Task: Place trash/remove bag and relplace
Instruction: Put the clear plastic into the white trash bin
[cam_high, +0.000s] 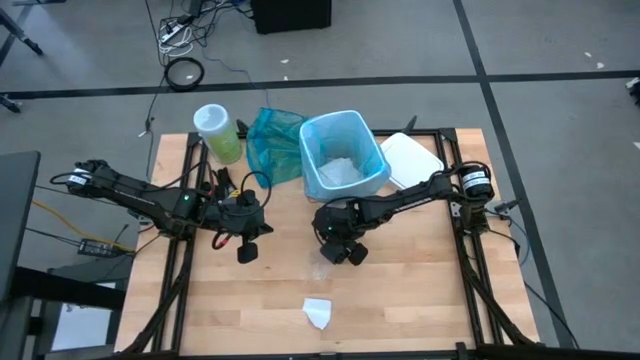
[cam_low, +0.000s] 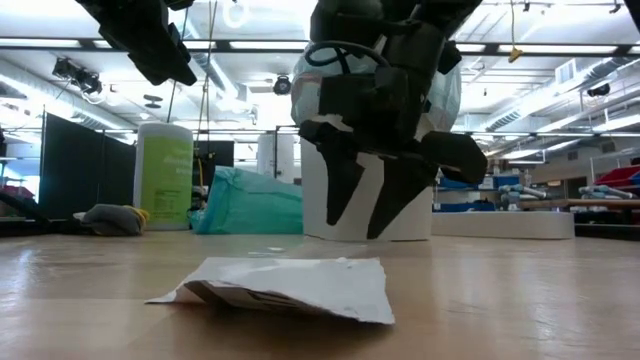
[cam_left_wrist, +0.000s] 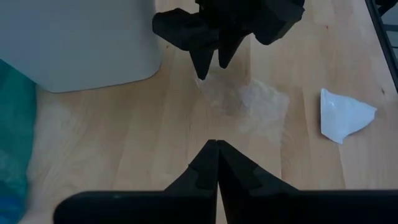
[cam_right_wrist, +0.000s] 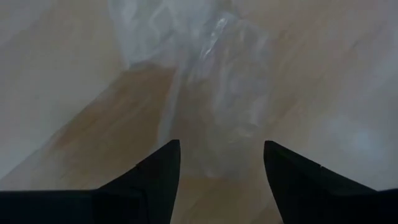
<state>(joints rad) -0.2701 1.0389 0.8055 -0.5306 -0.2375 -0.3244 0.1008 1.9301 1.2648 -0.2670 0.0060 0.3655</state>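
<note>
The right gripper (cam_high: 338, 252) hangs low over the middle of the wooden table (cam_high: 420, 290), just in front of the bin (cam_high: 343, 153). Its 2 fingers (cam_right_wrist: 155, 171) stand spread, pointing down at a piece of clear plastic (cam_right_wrist: 211, 93) that lies flat on the wood. In the right wrist view the plastic sits between and just beyond the fingertips, and nothing is pinched. The left wrist view shows the same clear plastic (cam_left_wrist: 245, 99) under the right gripper (cam_left_wrist: 211, 59), whose tips come near it; whether they touch it cannot be told.

The left gripper (cam_high: 246, 250) waits to the left of it, above bare table, jaws pressed together with nothing between them; its own fingers (cam_left_wrist: 214, 165) meet in a single point in the left wrist view.

A crumpled white paper (cam_high: 318, 313) lies alone near the front edge of the table, well apart from both grippers; it fills the foreground of the low view (cam_low: 290, 288).

The light blue bag (cam_high: 330, 135) lines the bin, its edge folded over the rim, and pale scraps rest inside. A teal-green plastic bag (cam_high: 272, 142) sits just beside the bin on its left, with a green-and-white canister (cam_high: 216, 132) further left. A white lid (cam_high: 412, 158) lies to the bin's right.
</note>
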